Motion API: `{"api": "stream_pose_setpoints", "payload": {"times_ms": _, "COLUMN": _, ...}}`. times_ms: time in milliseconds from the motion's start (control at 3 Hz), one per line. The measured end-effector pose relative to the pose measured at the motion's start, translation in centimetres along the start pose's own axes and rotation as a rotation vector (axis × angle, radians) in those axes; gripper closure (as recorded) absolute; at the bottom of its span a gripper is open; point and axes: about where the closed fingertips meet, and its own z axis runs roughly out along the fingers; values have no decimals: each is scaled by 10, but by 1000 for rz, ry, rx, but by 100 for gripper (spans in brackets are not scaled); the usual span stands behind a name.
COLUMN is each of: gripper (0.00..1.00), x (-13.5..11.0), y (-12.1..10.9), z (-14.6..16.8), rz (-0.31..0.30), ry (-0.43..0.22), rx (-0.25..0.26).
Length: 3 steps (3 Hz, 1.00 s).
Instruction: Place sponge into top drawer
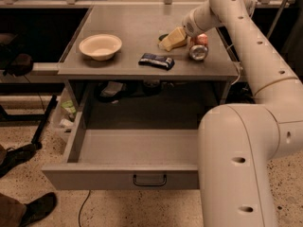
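The sponge (173,39), dark green, is behind my gripper's yellow fingers, which are tilted just above the tabletop (132,20) at its right side. My gripper (183,31) is at the sponge's right end and is open; the arm reaches in from the upper right. The top drawer (94,176) is pulled open below the tabletop, with its small dark handle (149,179) at the front. Its inside is bare.
A cream bowl (100,46) stands at the table's left. A dark snack wrapper (156,60) lies near the front edge. A red can (199,47) lies on its side just right of the sponge. My arm's large lower part (236,164) covers the drawer's right end. A person's shoes (28,207) are at lower left.
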Motion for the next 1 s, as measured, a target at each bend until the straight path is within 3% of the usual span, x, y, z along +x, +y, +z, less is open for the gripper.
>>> {"api": "stream_pose_setpoints", "payload": {"times_ms": 333, "gripper": 0, "x": 1, "y": 3, "z": 9, "rz": -13, "ry": 42, "rx": -21}}
{"api": "stream_pose_setpoints", "payload": {"times_ms": 1000, "gripper": 0, "x": 2, "y": 10, "z": 17, "rz": -11, "ry": 60, "rx": -42}}
